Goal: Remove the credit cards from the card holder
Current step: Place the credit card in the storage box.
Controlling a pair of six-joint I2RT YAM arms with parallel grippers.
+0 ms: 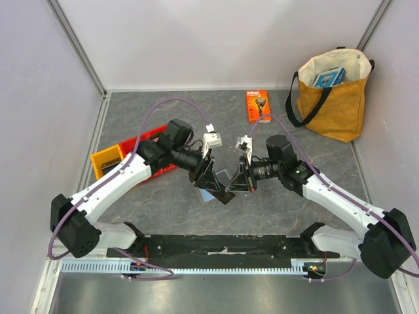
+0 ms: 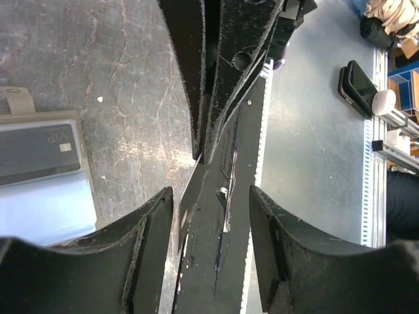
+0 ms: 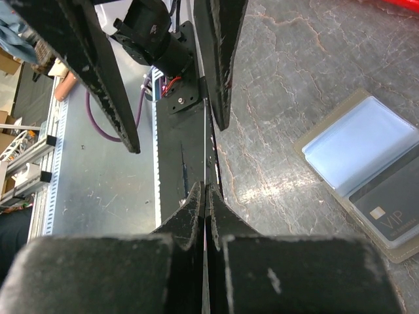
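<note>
The grey card holder (image 2: 46, 196) lies open on the table, its light blue inside facing up, with a blackish credit card (image 2: 39, 152) marked VIP in one pocket. It also shows in the right wrist view as the card holder (image 3: 359, 147) with that card (image 3: 386, 212), and from above it is a blue patch (image 1: 211, 194) under the grippers. My right gripper (image 3: 206, 188) is shut on another thin credit card (image 3: 206, 147), seen edge-on, and holds it above the table. My left gripper (image 2: 211, 196) faces it, open, with a finger on each side of that card (image 2: 191, 210) and a gap on both sides.
An orange razor package (image 1: 258, 105) lies at the back. A tan bag (image 1: 334, 98) stands at the back right. Red (image 1: 145, 139) and yellow (image 1: 107, 161) bins sit at the left, by the left arm. A black base plate (image 1: 222, 245) runs along the near edge.
</note>
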